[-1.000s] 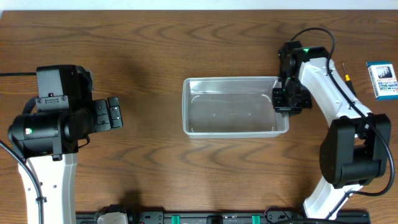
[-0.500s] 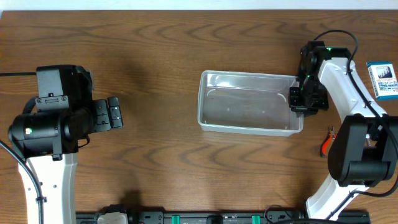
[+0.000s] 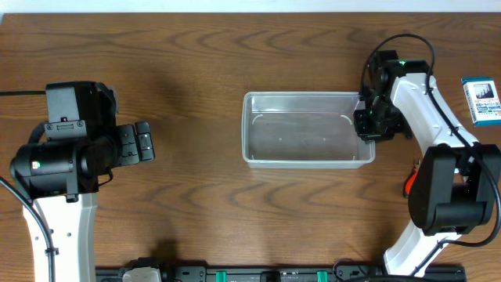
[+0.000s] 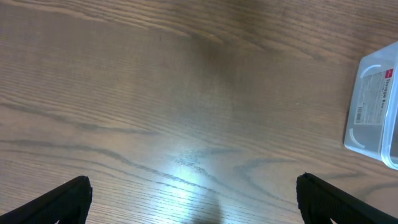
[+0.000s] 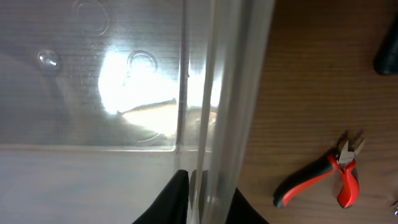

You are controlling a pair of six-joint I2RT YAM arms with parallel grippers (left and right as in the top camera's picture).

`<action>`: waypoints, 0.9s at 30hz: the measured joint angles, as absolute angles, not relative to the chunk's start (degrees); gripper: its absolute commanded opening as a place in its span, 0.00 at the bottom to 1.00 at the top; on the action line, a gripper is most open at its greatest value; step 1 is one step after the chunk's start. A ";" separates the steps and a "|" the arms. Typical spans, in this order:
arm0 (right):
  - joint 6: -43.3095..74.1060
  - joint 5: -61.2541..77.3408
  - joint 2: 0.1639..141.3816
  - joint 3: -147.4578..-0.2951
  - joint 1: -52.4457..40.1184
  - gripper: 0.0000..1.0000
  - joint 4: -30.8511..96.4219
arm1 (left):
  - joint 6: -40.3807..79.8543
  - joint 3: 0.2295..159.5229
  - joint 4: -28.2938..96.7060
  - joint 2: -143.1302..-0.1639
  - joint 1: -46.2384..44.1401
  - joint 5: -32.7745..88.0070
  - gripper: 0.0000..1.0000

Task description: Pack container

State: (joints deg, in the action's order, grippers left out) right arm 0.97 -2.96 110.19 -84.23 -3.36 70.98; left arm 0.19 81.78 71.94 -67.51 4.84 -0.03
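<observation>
Overhead view: the container [image 3: 305,137], clear and empty, sits on the wooden table [image 3: 196,70] a bit right of centre, long side running left to right. My right gripper [image 3: 368,124] is at its right short end, pinched onto the wall there. Right wrist view confirms it: the container [image 5: 93,81] fills the left of the frame, and its end wall and rim run straight down between my two black fingers [image 5: 171,199], one inside the tub and one outside, so the right gripper [image 5: 200,193] is clamped narrow on that wall. Red-handled pliers [image 5: 323,180] lie on the wood just outside the tub, untouched; from overhead only a red sliver of the pliers [image 3: 409,184] shows beside my right arm. A small blue-and-white box [image 3: 481,100] is near the table's right edge, well apart from the tub. My left gripper [image 3: 144,142] is far off on the left side of the table, pointing toward the tub. Left wrist view: the left gripper [image 4: 199,205] is spread wide, nothing between the tips, bare wood below, with a corner of the container [image 4: 376,106] and its printed label at the right edge.
</observation>
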 measured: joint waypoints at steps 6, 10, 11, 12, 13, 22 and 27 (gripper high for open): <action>0.34 -2.74 110.19 -84.20 -5.54 0.18 70.19 | 0.19 81.78 71.94 -67.51 4.84 -0.03 0.98; -0.62 -2.17 110.19 -84.20 -5.65 0.18 69.93 | 0.19 81.78 71.94 -67.51 4.84 -0.03 0.98; -0.71 -2.13 110.19 -84.20 -5.65 0.19 69.91 | 0.19 81.78 71.94 -67.51 4.84 -0.03 0.98; -0.75 -2.11 110.19 -84.20 -5.65 0.19 69.87 | 0.19 81.78 71.94 -67.51 4.84 -0.03 0.98; -0.84 -2.13 110.19 -84.20 -5.65 0.19 69.76 | 0.19 81.78 71.94 -67.51 4.84 -0.03 0.98; -2.22 -2.13 110.19 -84.20 -5.58 0.22 68.86 | 0.19 81.78 71.94 -67.51 4.84 -0.03 0.98; -3.55 -2.13 110.19 -84.20 -5.58 0.26 67.94 | 0.19 81.78 71.94 -67.51 4.84 -0.03 0.98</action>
State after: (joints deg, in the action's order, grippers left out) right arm -3.55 -2.13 110.19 -84.20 -5.58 67.94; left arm 0.19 81.78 71.94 -67.51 4.84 -0.03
